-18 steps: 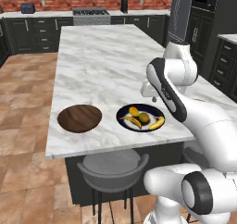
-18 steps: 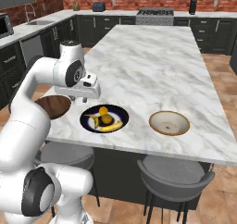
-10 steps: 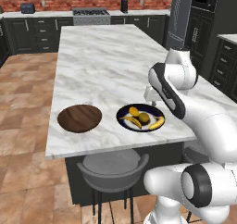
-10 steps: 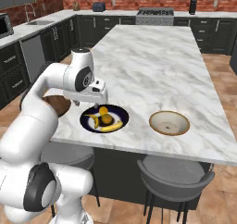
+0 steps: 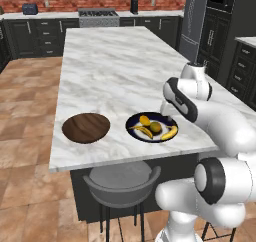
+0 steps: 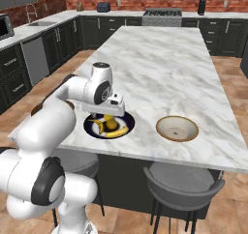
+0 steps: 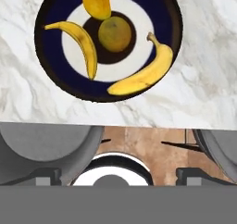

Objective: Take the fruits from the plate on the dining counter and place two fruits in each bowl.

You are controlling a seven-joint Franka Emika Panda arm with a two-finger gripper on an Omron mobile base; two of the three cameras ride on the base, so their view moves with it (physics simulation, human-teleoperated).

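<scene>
Hand view shows all four fruits crowded on the plate (image 7: 55, 86) near the table (image 7: 203, 79) edge, so a grasp may nudge a neighbour off; whether the gripper is spread, I cannot tell.

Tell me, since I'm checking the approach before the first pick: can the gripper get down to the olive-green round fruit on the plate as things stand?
Probably yes. The hand view looks straight down on the plate, where the olive-green round fruit lies uncovered at the centre. The oval fruit touches it and the bananas flank it closely, so finger room is tight.
</scene>
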